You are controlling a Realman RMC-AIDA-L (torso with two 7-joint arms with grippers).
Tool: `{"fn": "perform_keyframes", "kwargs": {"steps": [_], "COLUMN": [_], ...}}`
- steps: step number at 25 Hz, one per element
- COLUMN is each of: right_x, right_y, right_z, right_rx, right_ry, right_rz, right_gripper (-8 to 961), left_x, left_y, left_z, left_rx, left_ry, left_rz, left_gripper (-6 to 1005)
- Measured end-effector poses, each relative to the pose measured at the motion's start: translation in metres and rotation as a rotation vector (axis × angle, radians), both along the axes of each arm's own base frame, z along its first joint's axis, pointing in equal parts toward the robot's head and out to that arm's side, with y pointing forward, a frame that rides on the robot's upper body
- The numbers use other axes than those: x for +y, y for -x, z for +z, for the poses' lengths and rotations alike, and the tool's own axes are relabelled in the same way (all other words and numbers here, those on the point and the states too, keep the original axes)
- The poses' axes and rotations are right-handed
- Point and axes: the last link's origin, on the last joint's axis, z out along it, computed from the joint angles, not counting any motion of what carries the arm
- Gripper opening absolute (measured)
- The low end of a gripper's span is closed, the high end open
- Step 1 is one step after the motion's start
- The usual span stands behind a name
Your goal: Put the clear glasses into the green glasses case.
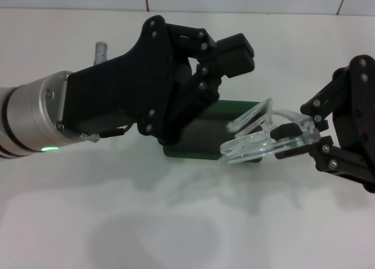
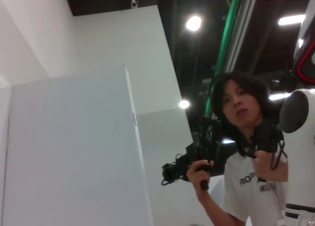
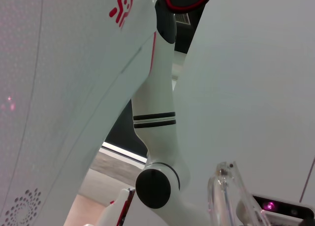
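Looming closest in the head view, the left end effector [image 1: 225,58] hangs above the green glasses case [image 1: 199,141], its dark body covering the upper left part of the case, its fingers almost shut and gripping nothing. Only part of the case shows — a green edge and a dark inner face beneath that end effector — lying on the white surface [image 1: 117,222]; it appears open, though its lid cannot be made out. At the case's right end, the clear glasses [image 1: 261,137] are held high above the rim, folded and tilted, one thin arm angled up toward the far side of the case. The right end effector [image 1: 293,139] is clenched on the glasses' outer end, reaching in from the case's right with its linkage about level with the surface. The step in hand looks like the carry-in: the glasses are high above the case and are not yet inside. The next move likely calls for shifting them over the lining, levelling them along the case's length and lowering before letting go; the left end effector sits over that space and may need to clear. In the right wrist view, part of the clear frame shows in the foreground.
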Motion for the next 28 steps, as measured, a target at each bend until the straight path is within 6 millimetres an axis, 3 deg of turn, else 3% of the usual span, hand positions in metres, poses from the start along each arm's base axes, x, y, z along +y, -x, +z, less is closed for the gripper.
{"fn": "perform_keyframes", "kwargs": {"steps": [9, 14, 19, 24, 28], "right_x": [0.001, 0.006, 0.015, 0.024, 0.037], "right_y": [-0.001, -0.001, 0.001, 0.009, 0.026], "right_z": [-0.001, 0.0, 0.0, -0.003, -0.015], "right_rx": [0.002, 0.001, -0.02, -0.107, -0.376], "right_ry": [0.0, -0.004, 0.006, 0.062, 0.14], "right_rz": [-0.015, -0.057, -0.128, -0.192, -0.259], "right_gripper": [47, 47, 47, 47, 47], "left_x": [-0.006, 0.006, 0.021, 0.02, 0.013], "left_y": [-0.004, 0.004, 0.029, 0.058, 0.076], "left_z": [-0.009, -0.002, 0.025, 0.051, 0.06], "left_rx": [0.026, 0.023, 0.013, -0.007, -0.018], "left_ry": [0.045, -0.029, -0.14, -0.224, -0.265], "left_rz": [-0.036, 0.048, 0.175, 0.291, 0.364], "left_gripper": [55, 55, 55, 55, 55]}}
